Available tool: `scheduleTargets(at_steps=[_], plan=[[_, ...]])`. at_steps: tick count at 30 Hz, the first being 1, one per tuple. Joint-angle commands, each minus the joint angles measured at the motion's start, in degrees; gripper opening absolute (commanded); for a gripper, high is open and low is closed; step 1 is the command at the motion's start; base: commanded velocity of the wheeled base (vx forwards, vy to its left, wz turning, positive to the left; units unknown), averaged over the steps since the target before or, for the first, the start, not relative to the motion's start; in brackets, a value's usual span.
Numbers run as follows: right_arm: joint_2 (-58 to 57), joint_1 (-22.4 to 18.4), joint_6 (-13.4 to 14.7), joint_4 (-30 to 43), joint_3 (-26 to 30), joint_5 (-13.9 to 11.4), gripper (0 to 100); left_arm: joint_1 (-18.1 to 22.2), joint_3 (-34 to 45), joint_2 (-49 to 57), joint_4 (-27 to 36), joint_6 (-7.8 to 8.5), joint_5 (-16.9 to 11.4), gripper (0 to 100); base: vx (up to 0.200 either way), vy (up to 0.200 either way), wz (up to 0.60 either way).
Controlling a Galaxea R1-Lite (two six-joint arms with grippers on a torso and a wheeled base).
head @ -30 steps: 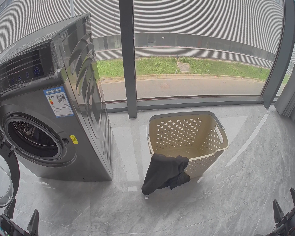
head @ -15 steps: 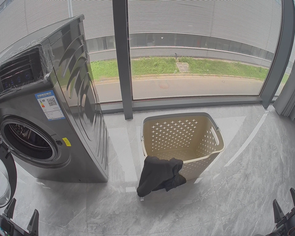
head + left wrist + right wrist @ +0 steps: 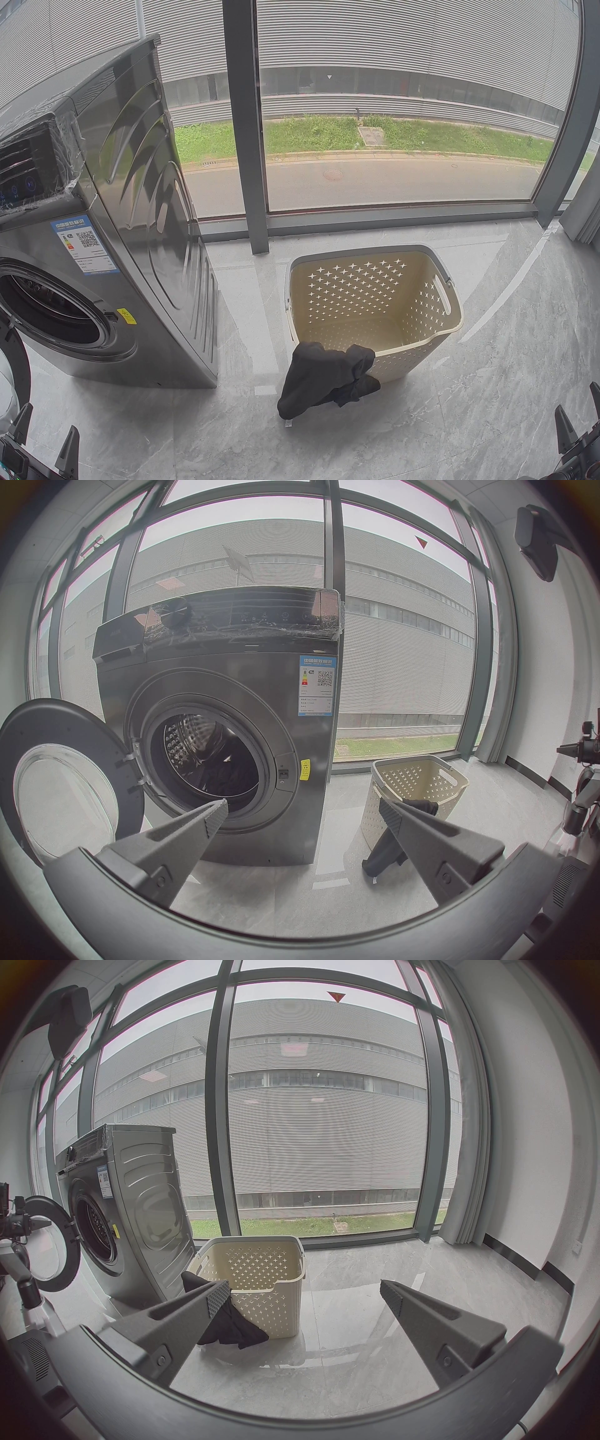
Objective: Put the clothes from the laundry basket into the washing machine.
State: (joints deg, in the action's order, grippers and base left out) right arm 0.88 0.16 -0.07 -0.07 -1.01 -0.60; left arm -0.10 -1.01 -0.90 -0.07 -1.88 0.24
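Held left claw [image 3: 49, 420] and right claw [image 3: 576, 400] spread, empty, low at either side. Found dark garment [image 3: 325, 378] draped over the near rim of the laundry basket [image 3: 375, 250], hanging floorward, ahead and roughly midway between both, right of the open washing machine [image 3: 150, 250].

Marbled floor [image 3: 387, 437], tall window [image 3: 400, 125], curtain [image 3: 465, 1147], my own head

A black garment [image 3: 325, 378] hangs crumpled over the near rim of the cream, star-holed laundry basket [image 3: 369, 284], well ahead between the left pincer [image 3: 49, 420] and right pincer [image 3: 576, 400]. The grey washing machine [image 3: 137, 250], its door [image 3: 62, 774] swung open, stands just ahead of the left pincer.
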Motion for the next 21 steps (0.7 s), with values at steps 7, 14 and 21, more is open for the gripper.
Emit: scheduleTargets(at_steps=[7, 14, 21], plan=[[-0.6, 0.0, 0.0, 0.0, 1.0, 0.0, 100, -0.1, 1.0, 0.9, -0.1, -0.23, -0.1, 100, 0.171, 0.0, 0.0], [-0.6, 0.0, 0.0, 0.0, 1.0, 0.0, 100, 0.0, 1.0, 0.9, -0.1, -0.41, 0.0, 100, 0.0, 0.0, 0.0], [-0.6, 0.0, 0.0, 0.0, 1.0, 0.0, 100, 0.0, 1.0, 0.9, -0.1, -0.06, 0.2, 100, 0.086, 0.0, 0.0]])
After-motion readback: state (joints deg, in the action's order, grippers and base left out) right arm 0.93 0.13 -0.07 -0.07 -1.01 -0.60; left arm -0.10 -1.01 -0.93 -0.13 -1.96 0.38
